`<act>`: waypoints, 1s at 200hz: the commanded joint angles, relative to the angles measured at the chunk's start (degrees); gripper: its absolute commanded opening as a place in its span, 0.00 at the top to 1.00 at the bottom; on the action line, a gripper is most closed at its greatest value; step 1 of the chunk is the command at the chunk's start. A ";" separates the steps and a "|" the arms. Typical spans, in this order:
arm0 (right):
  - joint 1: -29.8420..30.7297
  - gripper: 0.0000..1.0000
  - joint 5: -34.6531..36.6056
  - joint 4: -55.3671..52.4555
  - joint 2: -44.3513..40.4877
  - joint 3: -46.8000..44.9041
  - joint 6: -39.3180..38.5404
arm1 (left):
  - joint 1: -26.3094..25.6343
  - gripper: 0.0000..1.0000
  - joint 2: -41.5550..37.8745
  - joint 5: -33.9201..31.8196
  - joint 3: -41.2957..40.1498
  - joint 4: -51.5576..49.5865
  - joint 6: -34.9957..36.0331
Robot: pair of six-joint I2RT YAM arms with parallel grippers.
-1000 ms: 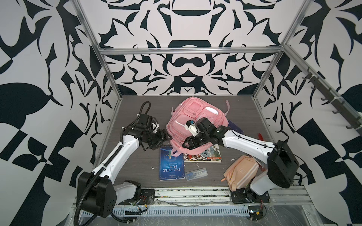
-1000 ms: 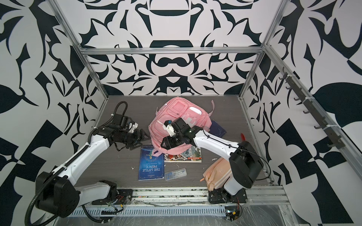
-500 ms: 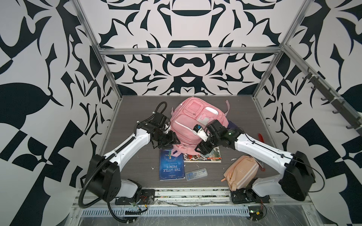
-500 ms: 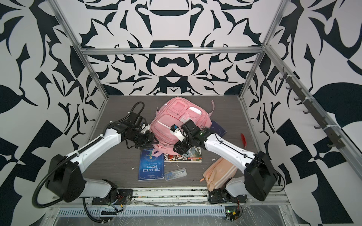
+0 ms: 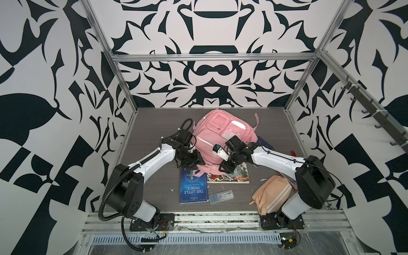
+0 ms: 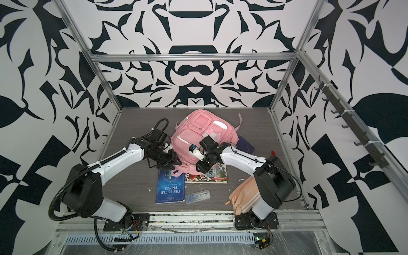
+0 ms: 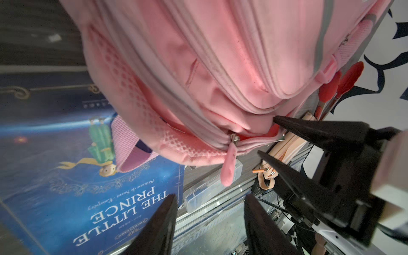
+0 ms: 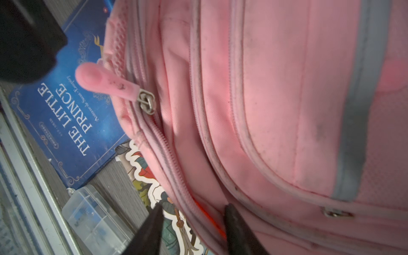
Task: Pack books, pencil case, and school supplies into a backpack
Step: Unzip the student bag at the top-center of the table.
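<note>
My left tool stands apart, empty, just short of the pink zip pull on the backpack, which lies on the bench overlapping two books. My right tool is apart too, its fingers straddling the backpack's part-open zip edge

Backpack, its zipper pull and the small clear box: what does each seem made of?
Backpack: pink woven fabric, matte, with visible stitching, mesh patches and scuffs. Zipper pull: smooth moulded pink tab, probably rubber or soft plastic, on a shiny metal slider. Clear box: rigid transparent plastic, slightly glossy; blue contents show through.
</note>
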 commanded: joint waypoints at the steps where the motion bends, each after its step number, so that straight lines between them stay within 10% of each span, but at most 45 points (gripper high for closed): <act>1: 0.00 0.66 -1.92 0.26 -0.32 2.47 -0.28 | -1.77 0.49 0.94 -0.68 -1.02 2.61 -4.23; 132: 0.24 0.99 -2.15 -0.35 -1.26 1.18 -0.94 | -2.27 0.76 5.13 -0.22 1.62 8.21 -9.64; 200: 0.35 1.00 -1.62 -0.27 -2.16 0.19 -1.29 | -2.20 0.63 6.48 0.50 4.03 6.57 -10.43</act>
